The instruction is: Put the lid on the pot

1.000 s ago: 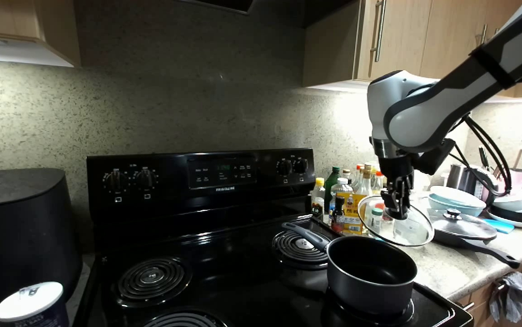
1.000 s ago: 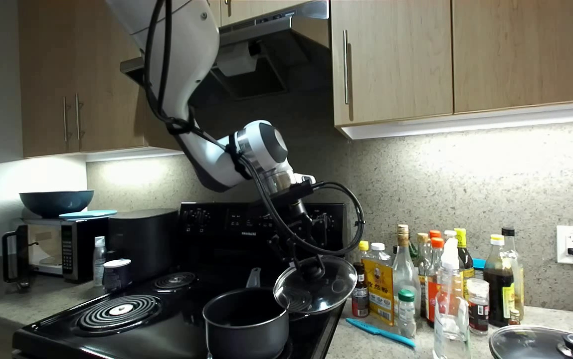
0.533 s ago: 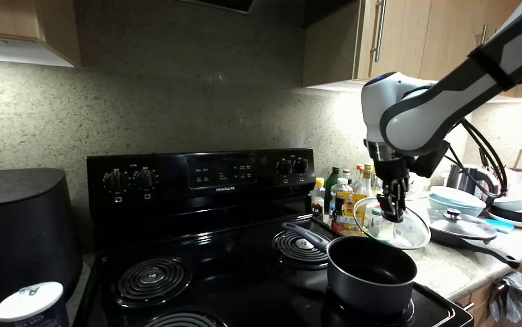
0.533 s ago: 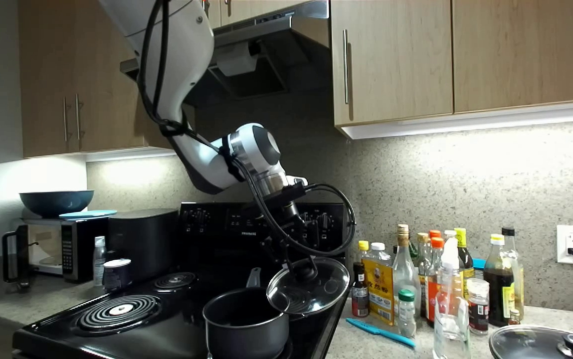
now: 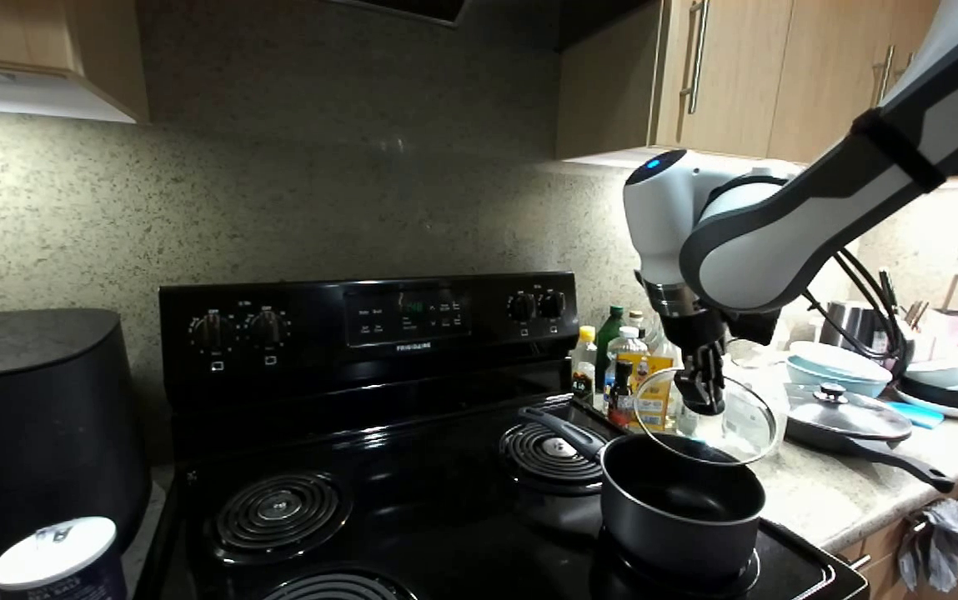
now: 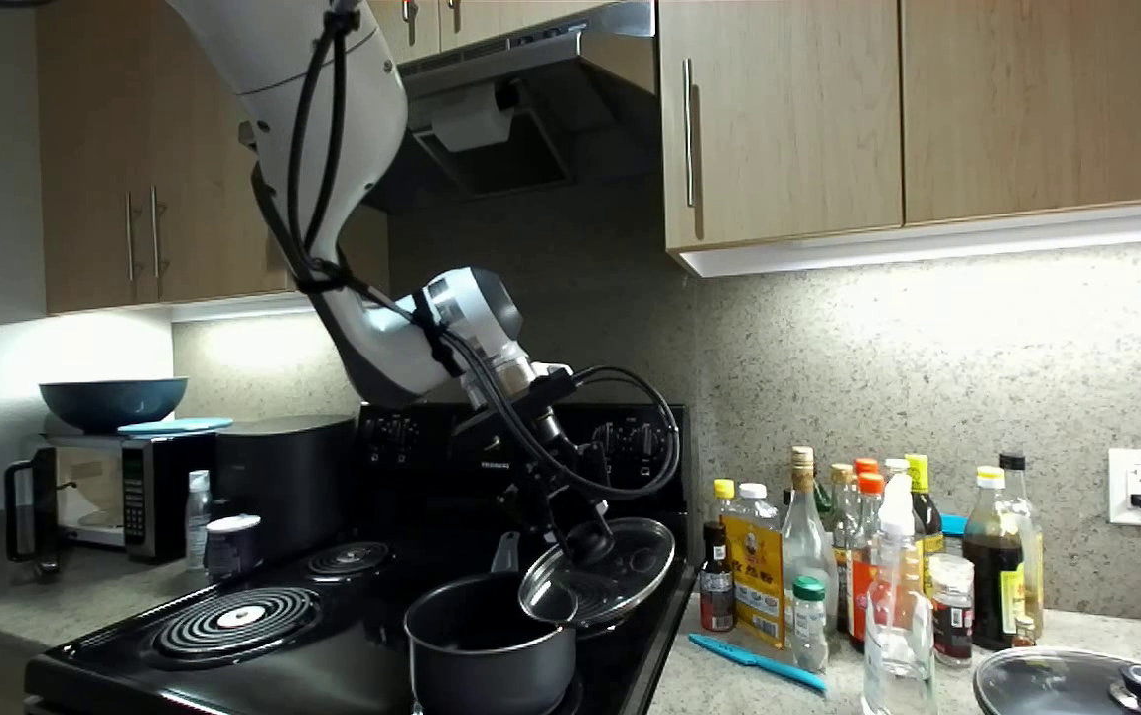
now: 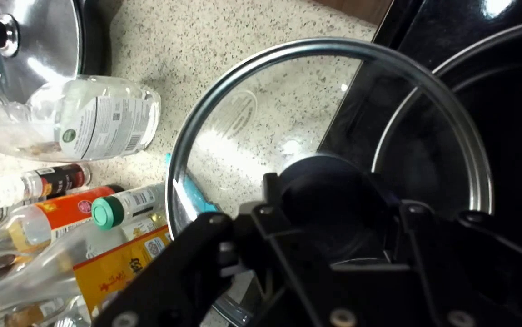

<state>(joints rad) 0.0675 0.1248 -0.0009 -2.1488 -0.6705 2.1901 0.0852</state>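
Hand [image 7: 331,195] closed to the width of the knob [image 7: 322,181], carrying the lid [image 6: 625,578]. Lid is in the air, tilted, just right of centre in an exterior view, up and right of the pot [image 6: 493,680]; its lower-left edge overlaps the pot's rim there, contact unclear. Risks, as judged: lowered at this tilt and offset, that edge may dip inside or catch the rim; pressing on would likely shove the pot or twist the knob in the grip. Released off-centre, the lid could slide off.
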